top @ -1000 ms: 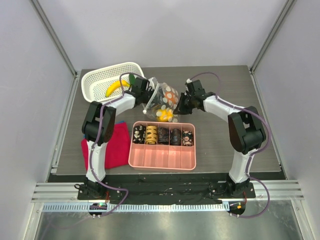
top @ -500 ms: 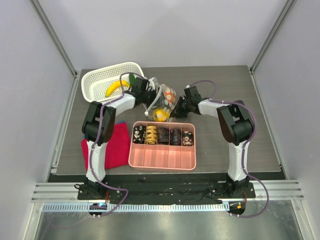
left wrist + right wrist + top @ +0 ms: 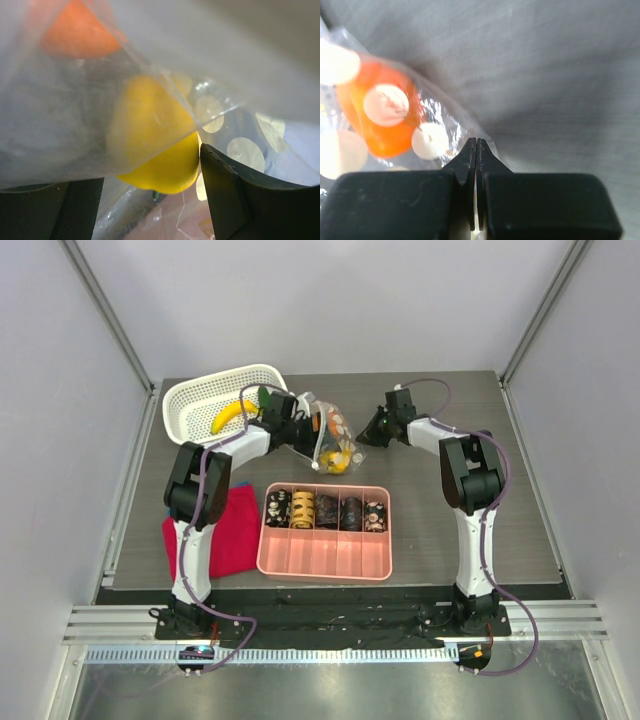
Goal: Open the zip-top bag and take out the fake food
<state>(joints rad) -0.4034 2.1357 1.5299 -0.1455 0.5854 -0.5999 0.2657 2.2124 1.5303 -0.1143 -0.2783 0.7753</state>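
The zip-top bag [image 3: 335, 430], clear with cream spots, lies behind the pink tray. Fake food shows inside it: a yellow piece [image 3: 338, 458] and an orange piece [image 3: 318, 422]. My left gripper [image 3: 303, 432] is open at the bag's left end. In the left wrist view the yellow piece [image 3: 160, 165] sits between the fingers and touches the right finger [image 3: 240, 200], with bag film [image 3: 75, 100] draped above. My right gripper [image 3: 368, 435] is shut on the bag's right corner [image 3: 487, 144], close to the orange piece [image 3: 385, 115]. A banana [image 3: 232, 415] and a green piece [image 3: 264, 395] lie in the white basket.
The white lattice basket [image 3: 190, 390] stands at the back left. The pink tray [image 3: 325, 550] with several dark patterned cylinders [image 3: 325, 510] sits just in front of the bag. A red cloth [image 3: 215, 530] lies at the front left.
My right gripper has swung back and to the right, still pinching the bag. The bag has shifted a little to the right. The left gripper has barely moved.
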